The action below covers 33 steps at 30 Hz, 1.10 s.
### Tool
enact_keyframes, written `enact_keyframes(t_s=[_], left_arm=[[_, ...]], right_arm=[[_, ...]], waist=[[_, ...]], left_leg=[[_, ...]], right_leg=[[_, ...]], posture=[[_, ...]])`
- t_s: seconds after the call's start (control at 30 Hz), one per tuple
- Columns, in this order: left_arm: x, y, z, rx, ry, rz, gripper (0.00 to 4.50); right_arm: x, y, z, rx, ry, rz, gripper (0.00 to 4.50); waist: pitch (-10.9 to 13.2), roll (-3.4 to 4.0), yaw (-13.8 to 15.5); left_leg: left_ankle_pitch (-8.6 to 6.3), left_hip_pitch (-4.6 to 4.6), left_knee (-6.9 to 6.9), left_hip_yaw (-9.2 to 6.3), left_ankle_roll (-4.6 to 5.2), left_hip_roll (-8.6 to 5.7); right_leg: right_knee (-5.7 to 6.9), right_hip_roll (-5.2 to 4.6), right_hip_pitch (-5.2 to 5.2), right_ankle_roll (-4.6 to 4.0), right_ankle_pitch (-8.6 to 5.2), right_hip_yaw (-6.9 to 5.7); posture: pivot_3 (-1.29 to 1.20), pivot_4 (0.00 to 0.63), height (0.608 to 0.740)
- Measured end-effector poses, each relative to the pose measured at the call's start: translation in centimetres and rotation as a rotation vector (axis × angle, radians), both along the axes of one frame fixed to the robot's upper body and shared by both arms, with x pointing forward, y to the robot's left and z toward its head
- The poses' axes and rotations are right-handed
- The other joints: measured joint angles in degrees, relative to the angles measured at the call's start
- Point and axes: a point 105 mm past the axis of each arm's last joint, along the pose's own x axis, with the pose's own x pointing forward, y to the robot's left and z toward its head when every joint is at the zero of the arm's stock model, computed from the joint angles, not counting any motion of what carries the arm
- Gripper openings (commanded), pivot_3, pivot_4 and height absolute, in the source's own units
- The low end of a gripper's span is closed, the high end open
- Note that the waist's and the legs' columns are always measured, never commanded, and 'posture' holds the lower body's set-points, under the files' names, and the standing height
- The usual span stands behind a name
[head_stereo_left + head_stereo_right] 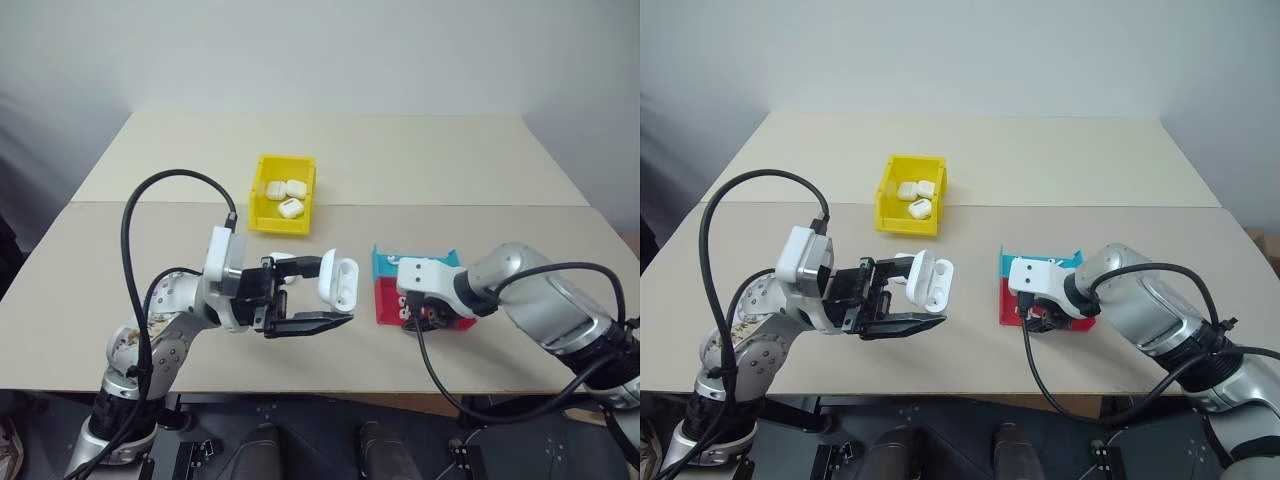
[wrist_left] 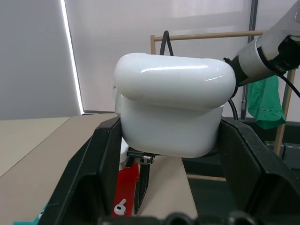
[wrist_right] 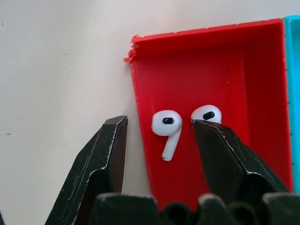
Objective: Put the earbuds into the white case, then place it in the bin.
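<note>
Between my right gripper's two black fingers, which stand apart, lies one of the earbuds, flat on the floor of the red tray. One finger hangs outside the tray's wall over the table, the other inside, its tip partly covering the second bud. Nothing is gripped on this side.

These buds look light, hard and glossy, so I judge them slippery and quick to squirt out of a careless pinch. The rounded head offers the widest hold; the thin stem would likely twist. The finger outside must first clear the wall so that both pads close across the head, gently and squarely. A bud knocked aside could skid into a corner, where my tips would struggle to reach it.

At my left, the left gripper is clamped on the white case, held above the table with its lid swung open, facing the right arm. The shell is stiff and slick too, yet the grip across its body seems secure. The open pocket is a small target, so each bud probably has to go in stem first.

Farther off, toward the middle of the table, stands the bin, yellow, with three other white cases lying inside. A teal tray adjoins the red one on its far side.
</note>
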Motion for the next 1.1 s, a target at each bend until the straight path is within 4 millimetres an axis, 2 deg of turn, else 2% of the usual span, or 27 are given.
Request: enact_keyframes(t_s=[0.1, 0.13, 0.17, 0.27, 0.33, 0.57, 0.67, 0.87, 1.0, 1.1], left_arm=[[0.0, 0.1, -0.1, -0.002, 0.007, 0.003, 2.76], [0.0, 0.1, -0.1, -0.002, 0.009, 0.003, 2.76], [0.0, 0.1, -0.1, -0.003, 0.010, 0.004, 2.76], [0.0, 0.1, -0.1, -0.002, 0.011, 0.007, 2.76], [0.0, 0.1, -0.1, -0.002, 0.011, 0.008, 2.76], [0.0, 0.2, -0.1, 0.000, 0.011, 0.010, 2.76], [0.0, 0.2, -0.1, 0.000, 0.011, 0.010, 2.76], [0.0, 0.2, -0.1, 0.000, 0.011, 0.008, 2.76], [0.1, 0.0, 0.3, -0.003, 0.008, -0.002, 2.76], [0.3, -0.2, 0.7, -0.014, -0.002, -0.013, 2.76]], right_arm=[[0.0, 0.1, -0.2, -0.007, 0.004, 0.003, 2.69], [-0.1, 0.1, -0.3, -0.008, 0.010, 0.005, 2.33], [-0.1, 0.1, -0.4, -0.009, 0.015, 0.005, 2.22], [-0.1, 0.0, -0.4, -0.010, 0.026, 0.005, 1.22], [-0.2, 0.0, -0.5, -0.010, 0.027, 0.006, 0.71], [-0.3, 0.1, -0.4, -0.005, 0.029, 0.008, 0.66], [-0.5, 0.1, 0.2, 0.024, 0.036, -0.002, 0.66], [-0.9, 0.1, 4.9, 0.248, -0.003, -0.055, 0.66], [-1.1, 0.7, 9.6, 0.620, -0.025, -0.086, 0.66], [-1.9, 0.3, 14.2, 0.973, -0.075, -0.073, 0.66]], waist=[[0.0, 0.00, 0.0], [0.0, 0.00, 0.0], [0.0, 0.00, 0.0], [0.0, 0.00, 0.0], [0.0, 0.00, 0.0], [0.0, 0.00, 0.0], [0.0, 0.00, 0.0], [0.0, 0.00, 0.1], [0.0, -0.01, 0.0], [0.0, -0.01, 0.1]], left_leg=[[0.00, 0.00, 0.00, 0.00, 0.00, 0.00], [0.00, 0.00, 0.00, 0.00, 0.00, 0.00], [0.00, 0.00, 0.00, 0.00, 0.00, 0.00], [0.00, 0.00, 0.00, 0.00, 0.00, 0.00], [0.00, 0.00, 0.00, 0.00, 0.00, 0.00], [0.00, 0.00, 0.00, 0.00, 0.00, 0.00], [0.00, -0.01, 0.00, 0.00, 0.00, 0.00], [0.00, 0.00, 0.00, 0.00, 0.00, 0.00], [0.00, 0.01, 0.02, -0.03, 0.00, 0.00], [0.00, 0.02, 0.00, -0.06, 0.00, 0.00]], right_leg=[[0.00, 0.00, 0.00, -0.05, 0.03, 0.00], [0.00, 0.00, 0.00, -0.05, 0.03, 0.00], [0.00, 0.00, 0.00, -0.05, 0.03, 0.00], [0.01, 0.00, 0.00, -0.06, 0.03, 0.00], [0.00, 0.00, 0.00, -0.05, 0.03, 0.00], [0.00, 0.00, 0.00, -0.05, 0.03, 0.00], [0.00, 0.00, 0.00, -0.05, 0.04, 0.00], [0.00, 0.00, 0.02, -0.09, 0.07, -0.01], [0.00, 0.01, 0.07, -0.08, 0.09, -0.02], [-0.01, 0.02, 0.11, -0.17, 0.15, -0.05]], posture=[[0.00, 0.150, 0.740], [0.00, 0.150, 0.740], [0.00, 0.150, 0.740], [0.00, 0.150, 0.740], [0.00, 0.150, 0.740], [0.00, 0.150, 0.740], [0.00, 0.150, 0.740], [0.00, 0.150, 0.740], [0.00, 0.150, 0.740], [0.00, 0.150, 0.740]])
